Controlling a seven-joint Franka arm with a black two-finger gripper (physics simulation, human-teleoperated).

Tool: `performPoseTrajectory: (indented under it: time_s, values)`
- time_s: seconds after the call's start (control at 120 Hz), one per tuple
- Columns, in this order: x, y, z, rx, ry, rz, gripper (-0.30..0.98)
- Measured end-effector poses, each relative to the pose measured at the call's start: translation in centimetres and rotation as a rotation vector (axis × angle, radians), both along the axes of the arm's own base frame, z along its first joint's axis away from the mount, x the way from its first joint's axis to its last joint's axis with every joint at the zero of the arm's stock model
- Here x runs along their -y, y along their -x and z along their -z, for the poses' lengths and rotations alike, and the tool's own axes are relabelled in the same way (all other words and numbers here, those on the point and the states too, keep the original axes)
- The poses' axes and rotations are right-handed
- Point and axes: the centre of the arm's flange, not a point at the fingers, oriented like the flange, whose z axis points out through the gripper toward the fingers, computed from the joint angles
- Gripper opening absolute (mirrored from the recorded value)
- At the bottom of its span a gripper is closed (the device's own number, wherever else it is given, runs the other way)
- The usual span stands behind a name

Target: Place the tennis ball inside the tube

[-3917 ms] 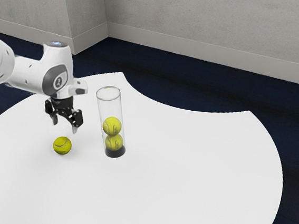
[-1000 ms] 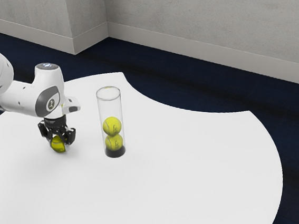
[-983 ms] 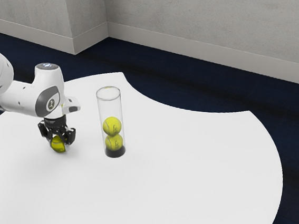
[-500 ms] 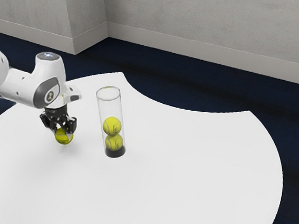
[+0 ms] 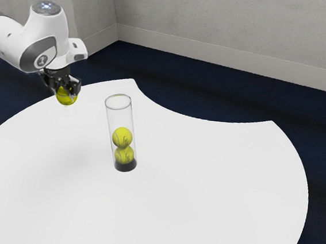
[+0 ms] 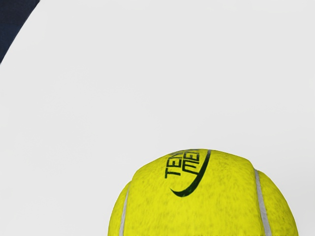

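The arm reaches in from the exterior view's left, its hand pointing down with the gripper (image 5: 65, 91) closed around the tennis ball (image 5: 65, 99), though the far finger's grip is partly hidden, and both are aloft beside the tube, well above the table (image 5: 202, 189). The clear tube (image 5: 119, 118) stands on its dark base, holding two balls stacked in its lower part, upper (image 5: 122, 137) over lower (image 5: 124, 154). Against the previous frame, hand and ball are clearly higher, while the tube is unmoved.

The wrist view's lower edge cuts off the tennis ball (image 6: 216, 206), and the exterior view's left edge, the arm (image 5: 6, 40).
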Motion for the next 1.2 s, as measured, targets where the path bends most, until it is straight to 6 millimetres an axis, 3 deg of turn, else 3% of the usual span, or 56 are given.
performPoseTrajectory:
  time_s: [0.242, 0.383, 0.517, 0.767, 0.875, 0.975, 1.2]
  values:
    - [1.4, -1.0, -5.6, 0.042, -0.094, 0.006, -0.1]
    - [3.3, -1.6, -6.9, 0.044, -0.129, 0.028, -0.1]
    - [6.5, -2.3, -7.6, 0.05, -0.156, 0.075, -0.1]
    - [14.1, -2.9, -8.0, 0.055, -0.185, 0.185, -0.09]
    - [16.3, -2.8, -7.9, 0.052, -0.188, 0.212, -0.09]
    - [16.8, -2.8, -7.8, 0.05, -0.188, 0.212, -0.09]
    - [15.4, -2.9, -7.4, 0.042, -0.197, 0.176, -0.1]
